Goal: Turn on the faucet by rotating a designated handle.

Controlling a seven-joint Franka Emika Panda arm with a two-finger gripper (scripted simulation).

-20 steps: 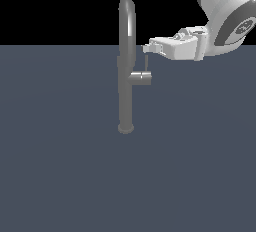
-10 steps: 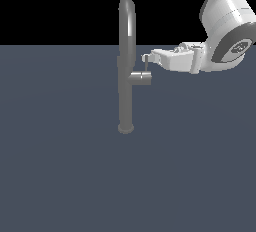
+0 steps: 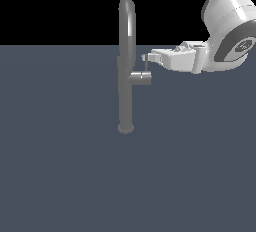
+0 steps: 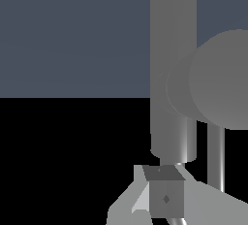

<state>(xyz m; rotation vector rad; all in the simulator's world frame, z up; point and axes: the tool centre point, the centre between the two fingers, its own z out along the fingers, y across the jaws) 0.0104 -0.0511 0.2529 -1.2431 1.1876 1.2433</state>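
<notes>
The faucet [image 3: 126,76] stands upright in the exterior view, a tall grey tube with an arched spout and a round base collar [image 3: 126,128]. Its handle [image 3: 146,66] is a thin rod rising from a short side stub [image 3: 140,78] on the exterior view's right. My gripper [image 3: 144,56] reaches in level from that side, its tips at the top of the rod. No gap shows between the fingers, so it looks shut on nothing. In the wrist view the faucet tube [image 4: 173,64], the stub's round end [image 4: 223,86] and the rod [image 4: 215,156] sit just beyond my fingertips [image 4: 140,204].
The faucet rises from a flat dark blue-grey surface [image 3: 65,166] that spreads all around it. My white arm [image 3: 227,31] hangs over the surface at the exterior view's upper right.
My gripper has come down and slightly toward the faucet, from above the rod's top to level with it. The handle and stub look unmoved.
</notes>
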